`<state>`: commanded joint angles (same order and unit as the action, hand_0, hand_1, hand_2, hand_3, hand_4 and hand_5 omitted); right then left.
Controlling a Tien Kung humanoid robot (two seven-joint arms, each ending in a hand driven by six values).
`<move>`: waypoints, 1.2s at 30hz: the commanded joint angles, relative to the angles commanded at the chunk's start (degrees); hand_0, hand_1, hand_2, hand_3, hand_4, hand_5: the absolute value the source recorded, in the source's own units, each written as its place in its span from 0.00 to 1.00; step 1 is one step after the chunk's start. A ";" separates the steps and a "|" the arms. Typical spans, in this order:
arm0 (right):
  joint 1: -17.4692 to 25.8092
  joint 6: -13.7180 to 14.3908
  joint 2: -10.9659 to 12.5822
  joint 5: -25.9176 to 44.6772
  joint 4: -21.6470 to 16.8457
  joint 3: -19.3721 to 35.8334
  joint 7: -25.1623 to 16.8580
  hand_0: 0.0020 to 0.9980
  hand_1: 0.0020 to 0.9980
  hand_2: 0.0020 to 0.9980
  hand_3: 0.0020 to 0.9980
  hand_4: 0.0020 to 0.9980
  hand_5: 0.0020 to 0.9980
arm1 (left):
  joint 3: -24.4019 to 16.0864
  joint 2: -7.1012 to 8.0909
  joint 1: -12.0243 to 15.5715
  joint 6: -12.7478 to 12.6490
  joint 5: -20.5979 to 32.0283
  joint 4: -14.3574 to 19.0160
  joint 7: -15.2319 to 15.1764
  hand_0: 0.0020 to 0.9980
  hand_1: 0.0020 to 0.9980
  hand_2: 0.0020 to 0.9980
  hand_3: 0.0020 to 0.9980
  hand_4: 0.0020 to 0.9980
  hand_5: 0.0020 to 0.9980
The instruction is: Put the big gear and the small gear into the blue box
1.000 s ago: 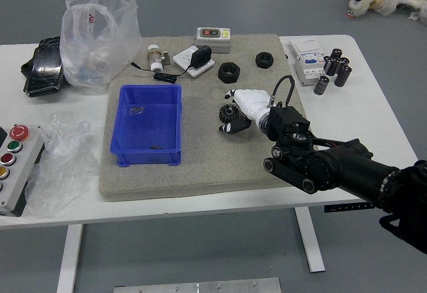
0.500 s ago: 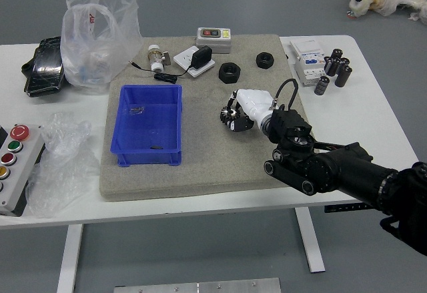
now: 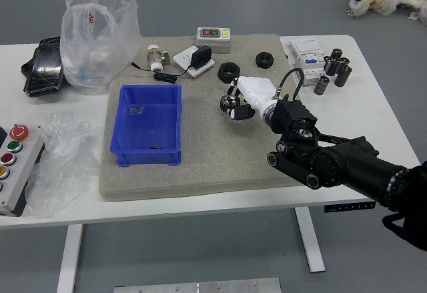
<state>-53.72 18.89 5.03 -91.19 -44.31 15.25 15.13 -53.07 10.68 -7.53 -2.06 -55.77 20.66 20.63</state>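
**A pinch on, and the carry to come!**

And here is the robot's right hand (image 3: 258, 97), white-gloved with black fingertips, narrowed on a small, round, toothed gear (image 3: 230, 103) of dark, shiny metal! One fingertip sits at the gear's twelve o'clock, another near four. Whether it is clear of the grey, flat, speckled mat (image 3: 207, 166) I cannot tell (nor whether this is the big one or the small one).

How will it play? Stiff, I'd say, rather heavy for its size, in no danger of breaking. The flat faces could be slippery; the teeth should give the glove some bite. Best hold: opposite sides of the toothed rim, squarely across the middle, since an off-centre pinch may let it swivel.

The target, the open, rectangular blue plastic box (image 3: 140, 157), waits between eight and nine o'clock from the gear. A level lift over its wall looks the call!
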 joint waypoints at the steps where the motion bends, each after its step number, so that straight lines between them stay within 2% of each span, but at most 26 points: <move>1: -0.08 0.06 0.16 -0.50 -0.91 0.53 0.01 0.29 0.50 0.42 0.51 0.35 0.00 | 0.00 0.00 0.01 -0.02 -0.01 0.00 -0.01 0.70 0.64 0.65 0.81 0.70 0.48; 10: -0.88 0.29 0.25 -3.99 -10.71 2.05 0.48 0.29 0.50 0.42 0.51 0.36 0.00 | -0.09 -0.04 0.06 -0.12 -0.10 0.05 0.06 0.70 0.64 0.65 0.81 0.70 0.48; 18: -3.19 -0.26 -0.89 -4.60 -19.61 -2.75 -0.35 0.29 0.50 0.43 0.52 0.37 0.00 | -0.31 0.26 0.09 -0.11 -0.42 0.10 0.19 0.70 0.64 0.65 0.81 0.70 0.48; 19: -3.30 -0.47 -1.12 -4.48 -20.02 -3.41 -0.69 0.29 0.50 0.43 0.52 0.37 0.00 | -0.33 0.28 0.09 -0.12 -0.43 0.11 0.19 0.70 0.64 0.65 0.81 0.70 0.48; 20: -3.34 -0.92 -1.32 -4.27 -20.09 -4.00 -1.02 0.35 0.64 0.71 0.67 0.36 0.15 | -0.33 0.27 0.09 -0.12 -0.45 0.11 0.19 0.70 0.64 0.65 0.81 0.70 0.48; 25: -3.15 -4.11 -1.77 -3.86 -19.23 -5.49 -1.19 0.35 0.64 0.71 0.67 0.36 0.15 | -0.40 0.14 0.11 -0.11 -0.54 0.12 0.23 0.70 0.64 0.65 0.81 0.70 0.48; 26: -3.09 -4.45 -1.81 -3.85 -19.08 -5.58 -1.18 0.39 0.75 0.91 0.96 0.50 0.14 | -0.41 0.13 0.12 -0.12 -0.55 0.12 0.24 0.70 0.64 0.65 0.81 0.70 0.48; 31: -2.84 -4.73 -2.07 -3.85 -18.80 -5.46 -1.54 0.39 0.75 0.91 0.96 0.50 0.14 | -0.47 0.11 0.08 -0.10 -0.64 0.12 0.26 0.70 0.64 0.65 0.81 0.70 0.48; 32: -2.82 -4.71 -2.08 -3.83 -18.78 -5.40 -1.58 0.38 0.74 0.90 1.00 0.56 0.16 | -0.46 0.11 0.06 -0.10 -0.63 0.12 0.24 0.70 0.64 0.64 0.81 0.70 0.48; 36: -2.69 -4.71 -1.97 -3.69 -18.67 -5.08 -1.56 0.38 0.74 0.90 1.00 0.56 0.16 | -0.39 0.08 0.12 -0.11 -0.57 0.11 0.17 0.70 0.64 0.64 0.81 0.70 0.48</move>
<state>-56.41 14.18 3.06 -94.87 -62.99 10.17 13.57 -53.46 10.75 -7.41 -2.16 -56.34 20.77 20.80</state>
